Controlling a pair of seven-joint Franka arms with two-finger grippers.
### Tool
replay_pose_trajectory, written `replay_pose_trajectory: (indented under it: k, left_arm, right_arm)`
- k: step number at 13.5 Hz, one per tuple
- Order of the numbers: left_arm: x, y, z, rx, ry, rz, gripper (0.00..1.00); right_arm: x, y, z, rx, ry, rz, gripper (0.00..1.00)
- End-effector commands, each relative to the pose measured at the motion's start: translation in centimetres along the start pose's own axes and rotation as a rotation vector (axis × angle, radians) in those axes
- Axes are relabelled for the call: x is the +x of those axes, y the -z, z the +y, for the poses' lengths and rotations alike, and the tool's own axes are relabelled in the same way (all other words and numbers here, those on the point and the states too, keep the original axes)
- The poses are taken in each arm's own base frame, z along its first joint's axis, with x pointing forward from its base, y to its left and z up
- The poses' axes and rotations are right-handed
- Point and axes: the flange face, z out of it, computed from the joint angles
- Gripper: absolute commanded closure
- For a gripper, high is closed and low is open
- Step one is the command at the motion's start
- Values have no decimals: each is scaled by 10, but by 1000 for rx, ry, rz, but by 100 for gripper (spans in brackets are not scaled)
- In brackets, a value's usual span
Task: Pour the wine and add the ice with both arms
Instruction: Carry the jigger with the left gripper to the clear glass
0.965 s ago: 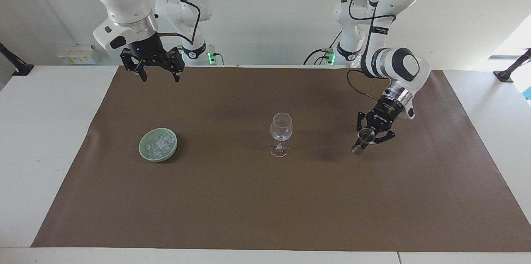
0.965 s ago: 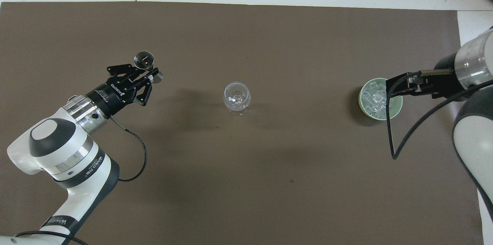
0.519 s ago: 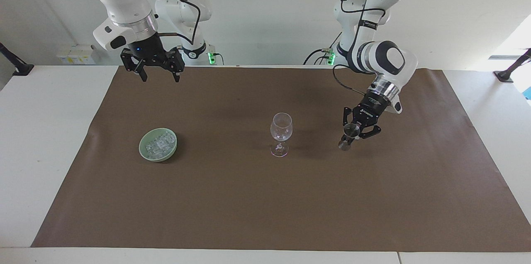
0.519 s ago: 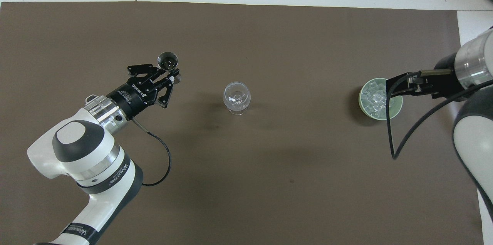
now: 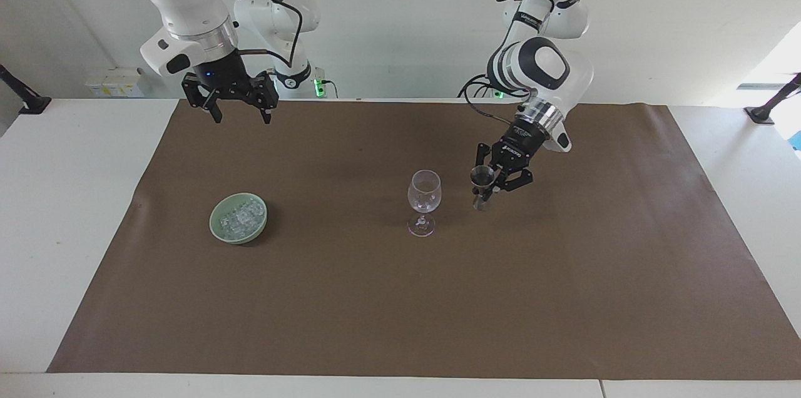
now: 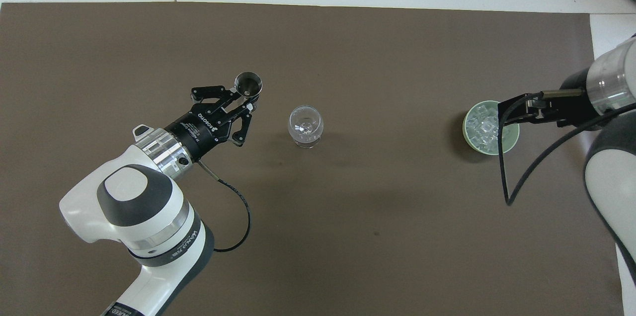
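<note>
Near the middle of the brown mat [image 5: 563, 298] stands the clear stemmed wine glass [image 5: 424, 201]. Pinching a small metal measuring cup [image 5: 482, 188], the left gripper [image 5: 497, 174] has moved beside it (pouring looks next). The right gripper [image 5: 239, 109] waits, spread, while clear ice cubes [image 5: 240, 215] sit in the green bowl [image 5: 220, 232].

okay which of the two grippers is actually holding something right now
The left gripper, beside the wine glass: its jaws are shut on a small metal jigger. The right gripper hangs open and empty.

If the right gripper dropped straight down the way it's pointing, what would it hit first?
Probably the green bowl. The right gripper hangs open, pointing down over the bowl of ice; though depth is uncertain, the overhead view shows it overlapping the bowl.
</note>
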Motion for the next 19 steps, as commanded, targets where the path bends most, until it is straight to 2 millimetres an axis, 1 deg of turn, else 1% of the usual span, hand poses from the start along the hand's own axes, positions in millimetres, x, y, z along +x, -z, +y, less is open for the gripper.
replay_pose_trajectory:
  k: [1,4,7,8,9,10,11,14,15,16,18,19]
  left_arm:
    - [-10,-1,-14,-9,-29,12,100]
    - [-16,-7,-32,-17,-73,50,100]
    - [-17,-6,-31,-27,-103,59,100]
    - [-17,-6,-33,-27,-125,65,100]
    - [-18,-8,-40,-29,-135,80,100]
    - [-20,-7,-39,-44,-144,90,100]
    - [-20,-10,-38,-49,-145,95,100]
    - [-24,-14,-47,-57,-179,121,100]
    - [-28,-15,-48,-60,-195,121,100]
    - [-27,-17,-48,-58,-207,128,100]
    - [-31,-21,-53,-60,-240,138,100]
    - [-31,-25,-51,-66,-252,150,100]
  right_arm:
    - [-7,0,2,19,15,-4,0]
    - [-7,1,2,19,15,-1,0]
    - [-7,2,2,19,15,0,0]
    - [-6,1,2,19,15,-1,0]
    - [-7,1,3,18,15,-1,0]
    - [-6,0,2,19,15,-3,0]
    - [-6,0,2,19,15,-3,0]
    - [-7,1,2,19,15,-1,0]
    - [-7,2,2,19,15,0,0]
    - [-7,1,3,18,15,-1,0]
    - [-7,2,2,19,15,0,0]
    - [-7,2,2,19,15,-1,0]
